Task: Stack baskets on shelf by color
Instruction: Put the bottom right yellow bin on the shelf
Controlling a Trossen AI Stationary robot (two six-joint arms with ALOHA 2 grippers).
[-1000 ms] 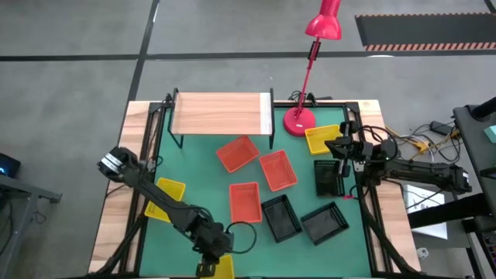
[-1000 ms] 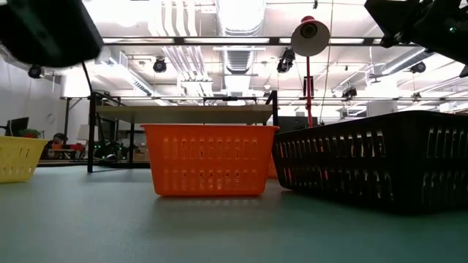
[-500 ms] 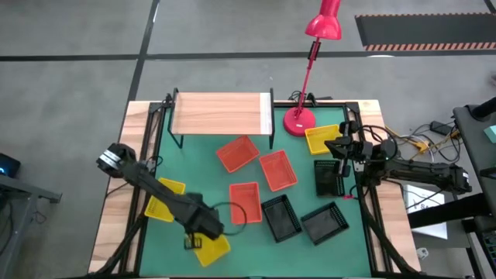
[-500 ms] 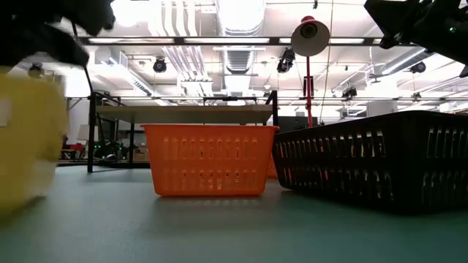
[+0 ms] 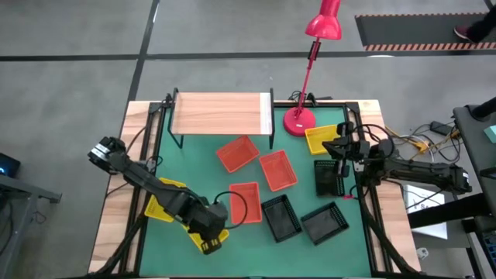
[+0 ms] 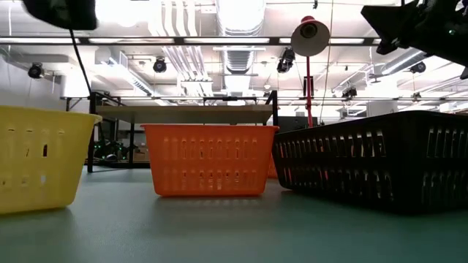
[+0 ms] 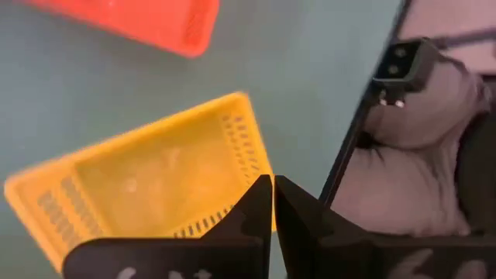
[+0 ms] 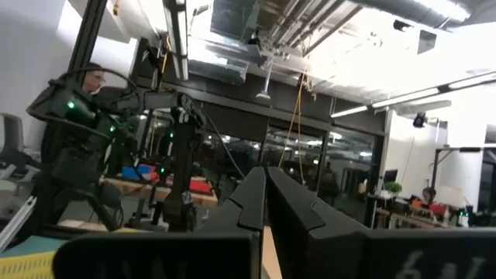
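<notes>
My left gripper [image 5: 208, 246] is near the table's near edge, shut on a yellow basket [image 5: 218, 235] [image 7: 147, 186] [image 6: 40, 164]. A second yellow basket [image 5: 165, 200] sits by the left edge and a third [image 5: 322, 138] by the right. Three red-orange baskets [image 5: 237, 153] [image 5: 277, 170] [image 5: 245, 203] lie mid-table, and three black ones [image 5: 329, 177] [image 5: 280, 217] [image 5: 324, 223] are on the right. The wooden-topped shelf [image 5: 221, 114] stands at the far side with nothing on it. My right gripper [image 8: 265, 182] is shut, raised over the right edge [image 5: 341, 147], and points into the room. My left gripper pinches the yellow basket's side wall [image 7: 260, 167] between its two fingers. The fingers come from above and point down. The basket stays level with its open side up. Whether its bottom rests on the table cannot be told.
A red desk lamp [image 5: 298, 120] stands at the far right beside the shelf. Cables run along the right edge. The green table between the shelf and the baskets on the left is bare. A person shows in the room beyond in the right wrist view.
My left gripper has moved from the very near edge toward the far side, taking the yellow basket with it. The basket hung partly past the near edge before. Now it is fully over the table, beside the nearest red-orange basket. It has come into the low view's left side.
</notes>
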